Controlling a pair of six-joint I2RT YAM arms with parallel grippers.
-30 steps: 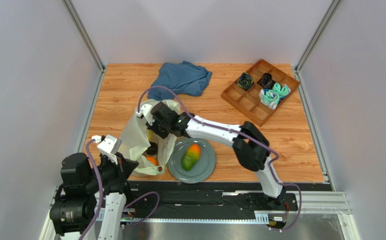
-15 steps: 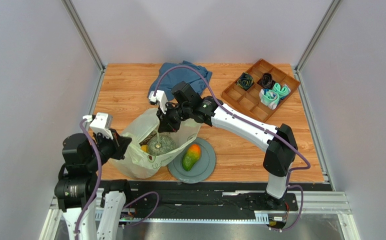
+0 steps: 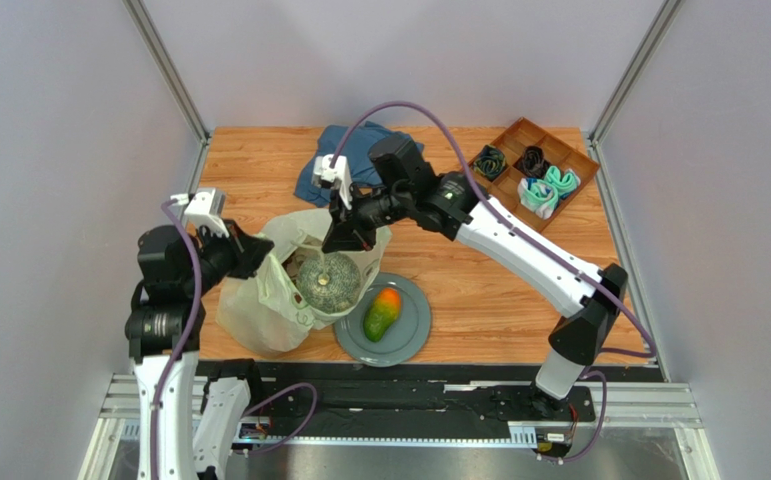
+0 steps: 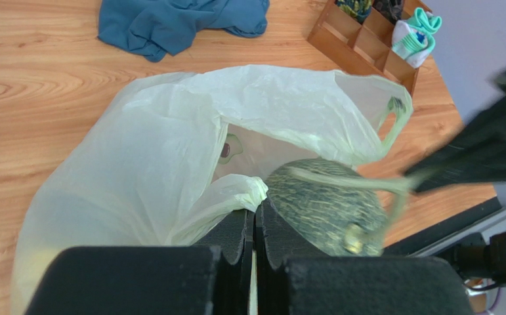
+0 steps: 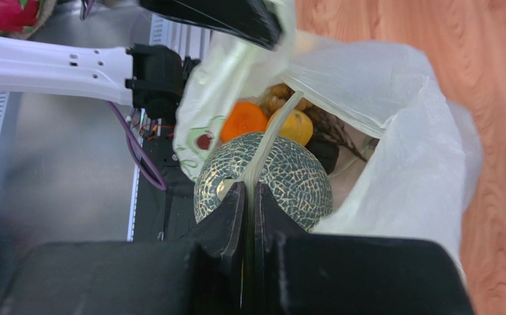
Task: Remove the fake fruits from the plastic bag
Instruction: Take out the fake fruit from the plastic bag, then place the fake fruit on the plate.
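- Wooden table (image 3: 249, 170), walled in white, is the work surface; at its near side a grey plate (image 3: 414, 335) with one green-orange fruit (image 3: 382, 313) is seen just beside the bag.
- The plastic bag (image 3: 259, 310), thin and pale yellow-green, is held up with its mouth stretched wide. Its rim is pinched by the closed left gripper (image 4: 255, 220), and the melon's stem by the closed right gripper (image 5: 249, 197). Lifting the melon out is judged to be in hand.
- A netted green melon (image 5: 265, 180) is exposed at the mouth; for the next move, the right gripper must probably lift it clear of the bag.
- An orange (image 5: 243, 121) and a yellow piece (image 5: 296, 126) are seen deeper inside.
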